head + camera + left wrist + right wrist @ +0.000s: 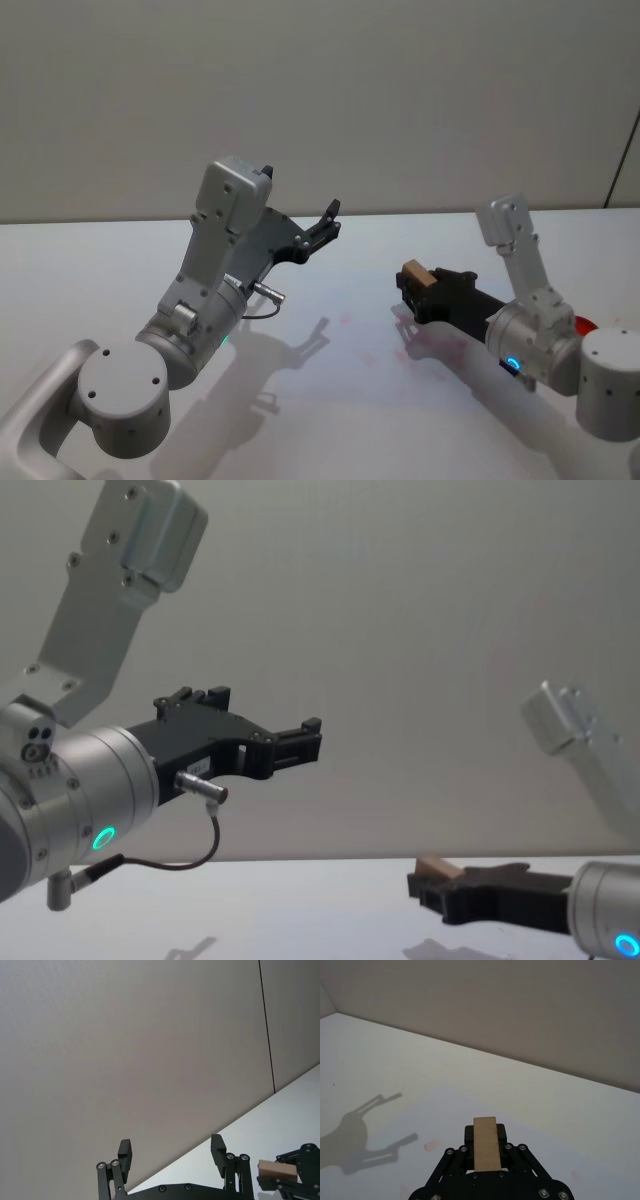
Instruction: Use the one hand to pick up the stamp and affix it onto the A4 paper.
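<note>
The stamp [414, 273] is half hidden in the right gripper's [413, 289] jaws; a red object [585, 323] at three o'clock is masked by the arm.

Tan wooden stamp [414, 273], clamped in right pincer [410, 287], held low

- The right hand [411, 290] sits low over the tabletop [100, 260] at 4 o'clock, with the stamp [414, 273] between its fingers.
- The left hand [328, 220] is raised at 10 o'clock from the stamp.
</note>
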Robot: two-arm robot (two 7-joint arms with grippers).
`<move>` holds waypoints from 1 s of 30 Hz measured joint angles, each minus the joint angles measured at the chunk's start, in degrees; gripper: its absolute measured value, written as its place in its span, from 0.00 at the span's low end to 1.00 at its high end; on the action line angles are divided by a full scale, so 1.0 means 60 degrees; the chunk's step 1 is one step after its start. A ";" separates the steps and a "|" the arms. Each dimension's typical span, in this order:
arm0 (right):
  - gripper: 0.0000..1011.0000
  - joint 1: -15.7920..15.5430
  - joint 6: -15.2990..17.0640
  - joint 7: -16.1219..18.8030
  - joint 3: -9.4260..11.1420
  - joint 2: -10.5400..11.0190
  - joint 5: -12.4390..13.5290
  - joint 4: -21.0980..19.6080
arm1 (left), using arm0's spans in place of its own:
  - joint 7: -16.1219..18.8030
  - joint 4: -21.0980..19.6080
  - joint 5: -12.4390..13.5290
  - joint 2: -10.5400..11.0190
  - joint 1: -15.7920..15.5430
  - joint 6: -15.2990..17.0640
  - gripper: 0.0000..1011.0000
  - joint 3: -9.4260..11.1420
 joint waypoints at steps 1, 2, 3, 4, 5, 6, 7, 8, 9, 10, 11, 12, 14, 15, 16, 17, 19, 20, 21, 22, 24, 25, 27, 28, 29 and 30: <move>0.22 -0.0023 0.0002 -0.0003 0.0023 0.0023 0.0035 -0.0069 | 0.0000 0.0000 0.0000 0.0000 0.0000 0.0000 0.99 0.0000; 0.22 -0.0057 0.0010 -0.0012 0.0059 0.0060 0.0107 -0.0177 | 0.0000 0.0000 0.0000 0.0000 0.0000 0.0000 0.99 0.0000; 0.22 -0.0076 0.0015 -0.0017 0.0078 0.0082 0.0136 -0.0234 | 0.0000 0.0000 0.0000 0.0000 0.0000 0.0000 0.99 0.0000; 0.22 -0.0122 0.0028 -0.0025 0.0121 0.0135 0.0199 -0.0353 | 0.0000 0.0000 0.0000 0.0000 0.0000 0.0000 0.99 0.0000; 0.22 -0.0122 0.0028 -0.0025 0.0121 0.0135 0.0199 -0.0353 | 0.0000 0.0001 0.0000 0.0000 0.0000 0.0000 0.99 0.0000; 0.22 -0.0168 0.0043 -0.0031 0.0163 0.0191 0.0263 -0.0453 | 0.0000 0.0000 0.0000 0.0000 0.0000 0.0000 0.99 0.0000; 0.22 -0.0192 0.0047 -0.0035 0.0187 0.0219 0.0287 -0.0498 | 0.0000 0.0000 0.0000 0.0000 0.0000 0.0000 0.99 0.0000; 0.22 -0.0241 0.0063 -0.0041 0.0235 0.0281 0.0336 -0.0591 | 0.0000 0.0000 0.0000 0.0000 0.0000 0.0000 0.99 0.0000; 0.22 -0.0276 0.0068 -0.0044 0.0269 0.0322 0.0361 -0.0651 | 0.0000 0.0000 0.0000 0.0000 0.0000 0.0000 0.99 0.0000; 0.22 -0.0305 0.0072 -0.0047 0.0295 0.0354 0.0381 -0.0693 | 0.0000 0.0000 0.0000 0.0000 0.0000 0.0000 0.99 0.0000; 0.22 -0.0337 0.0078 -0.0051 0.0322 0.0390 0.0411 -0.0735 | 0.0000 0.0000 0.0000 0.0000 0.0000 0.0000 0.99 0.0000; 0.22 -0.0394 0.0085 -0.0056 0.0374 0.0459 0.0445 -0.0812 | 0.0000 0.0000 0.0000 0.0000 0.0000 -0.0001 0.99 0.0000; 0.22 -0.0467 0.0096 -0.0064 0.0442 0.0552 0.0487 -0.0898 | 0.0000 0.0000 0.0000 0.0001 0.0000 0.0000 0.99 0.0000; 0.22 -0.0533 0.0105 -0.0070 0.0501 0.0637 0.0521 -0.0969 | 0.0000 0.0000 0.0000 0.0000 0.0000 0.0000 0.99 0.0000; 0.22 -0.0567 0.0109 -0.0073 0.0531 0.0677 0.0543 -0.1001 | 0.0000 0.0000 0.0000 0.0000 0.0000 0.0000 0.99 0.0000; 0.22 -0.0600 0.0112 -0.0076 0.0563 0.0718 0.0560 -0.1030 | 0.0000 0.0000 0.0000 0.0000 0.0000 0.0000 0.99 0.0000; 0.22 -0.0719 0.0119 -0.0085 0.0680 0.0875 0.0599 -0.1111 | 0.0000 0.0000 0.0000 0.0000 0.0000 0.0000 0.99 0.0000; 0.22 -0.0754 0.0120 -0.0088 0.0717 0.0922 0.0608 -0.1133 | 0.0001 0.0000 0.0000 0.0000 0.0000 0.0000 0.99 -0.0001; 0.22 -0.0825 0.0122 -0.0097 0.0791 0.1017 0.0629 -0.1169 | 0.0000 0.0000 0.0000 0.0000 0.0000 0.0000 0.99 0.0000; 0.22 -0.0859 0.0122 -0.0100 0.0824 0.1064 0.0633 -0.1183 | 0.0000 0.0000 0.0000 0.0000 0.0000 0.0000 0.99 0.0000; 0.22 -0.0977 0.0125 -0.0113 0.0942 0.1227 0.0650 -0.1215 | 0.0000 0.0000 0.0000 0.0001 0.0000 0.0000 0.99 0.0000; 0.22 -0.0999 0.0125 -0.0118 0.0966 0.1258 0.0654 -0.1218 | 0.0000 0.0000 0.0000 0.0000 0.0000 0.0000 0.99 0.0000; 0.22 -0.1111 0.0130 -0.0133 0.1087 0.1412 0.0658 -0.1223 | 0.0000 0.0000 0.0000 0.0000 0.0000 0.0000 0.99 0.0000; 0.22 -0.1152 0.0131 -0.0137 0.1130 0.1470 0.0658 -0.1223 | 0.0000 0.0000 0.0000 0.0000 0.0000 0.0000 0.99 0.0001; 0.22 -0.1170 0.0131 -0.0141 0.1150 0.1495 0.0658 -0.1223 | 0.0000 0.0000 0.0000 0.0000 0.0000 0.0000 0.99 0.0000; 0.22 -0.1237 0.0132 -0.0147 0.1222 0.1590 0.0656 -0.1202 | 0.0001 0.0000 0.0000 0.0000 0.0000 0.0000 0.99 0.0000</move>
